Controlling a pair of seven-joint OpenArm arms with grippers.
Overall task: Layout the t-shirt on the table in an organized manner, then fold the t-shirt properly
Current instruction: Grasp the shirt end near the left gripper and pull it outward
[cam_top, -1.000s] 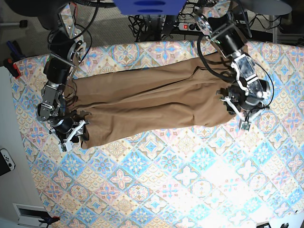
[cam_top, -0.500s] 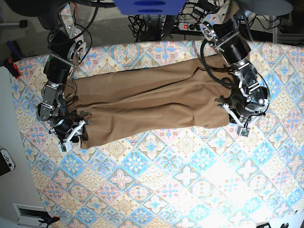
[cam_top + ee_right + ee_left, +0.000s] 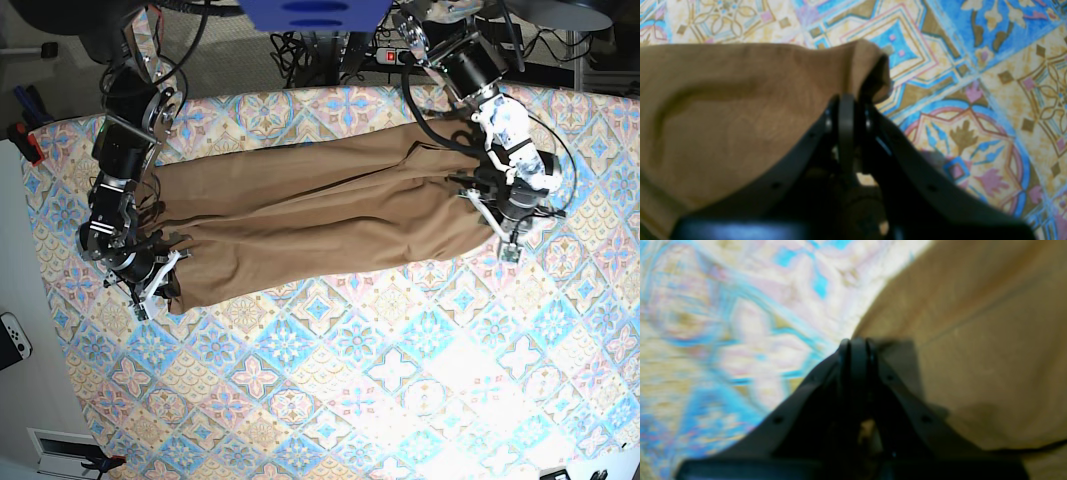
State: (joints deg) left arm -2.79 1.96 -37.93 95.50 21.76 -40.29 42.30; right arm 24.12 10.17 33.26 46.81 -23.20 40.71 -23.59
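We see the t-shirt (image 3: 320, 215) stretched long across the table (image 3: 330, 380). Our left gripper (image 3: 857, 344) was wide a second ago; now it pinches the cloth. Our right gripper (image 3: 846, 98) has closed on its corner too.

The base view is evenly lit, with strong glare on the table (image 3: 470, 390) at lower right. The left wrist view is heavily blurred; the right wrist view is sharper.

The t-shirt (image 3: 320, 215) lies stretched across the far half of the bench (image 3: 340, 400). The right gripper (image 3: 160, 285) sits at its left end, the left gripper (image 3: 503, 238) at its right end.
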